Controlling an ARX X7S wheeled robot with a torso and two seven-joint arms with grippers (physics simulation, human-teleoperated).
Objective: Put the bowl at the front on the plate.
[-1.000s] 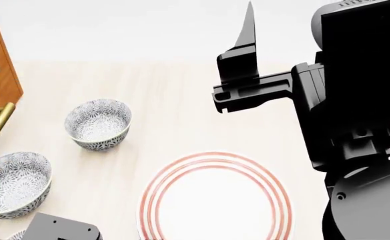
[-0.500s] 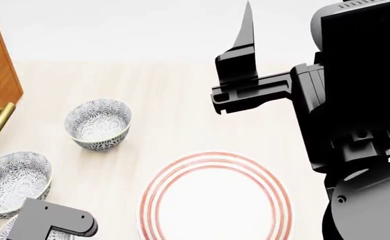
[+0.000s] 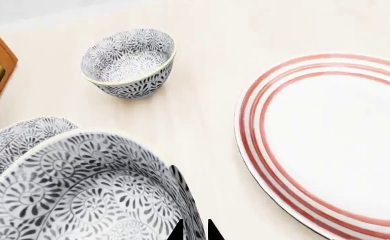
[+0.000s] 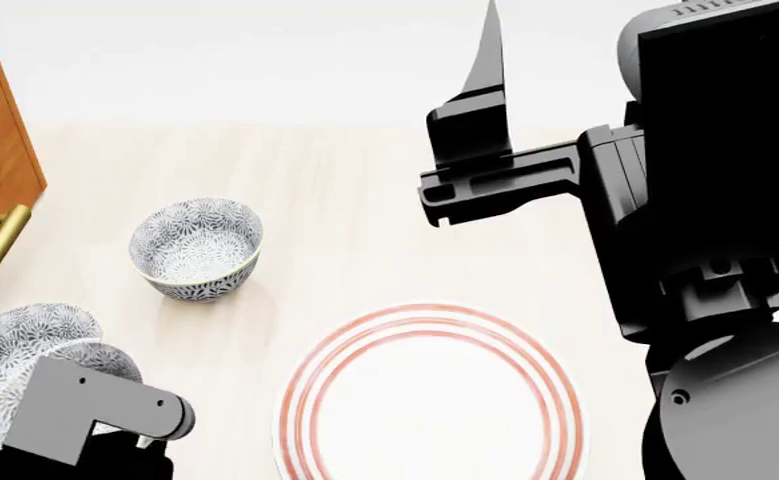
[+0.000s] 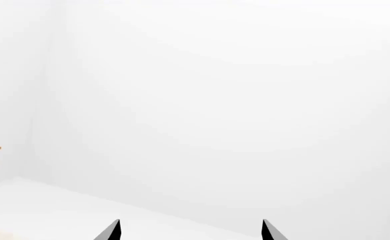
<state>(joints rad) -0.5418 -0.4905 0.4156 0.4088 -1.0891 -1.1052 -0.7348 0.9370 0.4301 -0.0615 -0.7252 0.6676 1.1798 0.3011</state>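
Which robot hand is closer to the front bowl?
Left. The left gripper grips the front bowl's rim; the right gripper is raised far beyond the plate, pointing at the wall.

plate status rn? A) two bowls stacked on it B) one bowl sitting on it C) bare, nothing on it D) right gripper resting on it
C: the plate shows only bare white inside its red rings, while the far bowl stands on the table apart from it and the bowl at the left gripper lies off its rim.
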